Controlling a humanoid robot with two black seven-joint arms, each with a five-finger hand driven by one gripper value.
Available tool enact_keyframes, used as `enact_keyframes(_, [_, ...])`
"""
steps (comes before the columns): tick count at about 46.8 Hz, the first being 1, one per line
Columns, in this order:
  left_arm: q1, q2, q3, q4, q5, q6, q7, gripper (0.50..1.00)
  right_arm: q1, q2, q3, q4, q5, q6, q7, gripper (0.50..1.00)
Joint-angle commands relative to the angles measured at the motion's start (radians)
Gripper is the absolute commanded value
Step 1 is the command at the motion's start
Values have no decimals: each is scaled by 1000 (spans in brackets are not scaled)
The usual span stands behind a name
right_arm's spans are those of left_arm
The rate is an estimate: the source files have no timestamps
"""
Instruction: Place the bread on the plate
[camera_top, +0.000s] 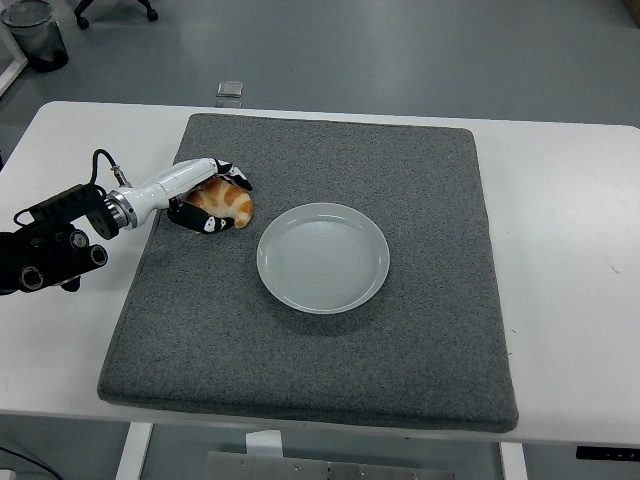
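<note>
A golden croissant-shaped bread (228, 204) lies on the grey mat (400, 180), left of a round white plate (322, 258) with nothing on it. My left hand (214, 195) reaches in from the left and its fingers curl over the bread's top while the thumb presses in from below. The bread rests on the mat, a short gap from the plate's rim. The right arm does not show.
The mat covers most of the white table (570, 220). A small clear box (230, 91) sits on the floor beyond the table's far edge. A dark bin (35, 32) stands at the top left.
</note>
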Motion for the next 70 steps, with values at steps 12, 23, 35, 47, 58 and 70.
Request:
enact_keyframes(12, [-1, 7, 3, -6, 2, -25, -2, 500, 0, 0, 0, 0, 0, 0, 0, 938])
enact_keyframes(23, [-3, 9, 0, -6, 2, -25, -2, 500, 0, 0, 0, 0, 0, 0, 0, 938])
enact_keyframes(35, [-17, 21, -12, -8, 2, -23, -2, 500, 0, 0, 0, 0, 0, 0, 0, 938])
enact_keyframes(47, [-99, 98, -7, -46, 11, -25, -2, 500, 0, 0, 0, 0, 0, 0, 0, 938])
enact_keyframes(58, [-192, 145, -3, -60, 19, -46, -2, 500, 0, 0, 0, 0, 0, 0, 0, 938])
enact_keyframes(70, [-316, 162, -1, -55, 19, -95, -2, 500, 0, 0, 0, 0, 0, 0, 0, 938])
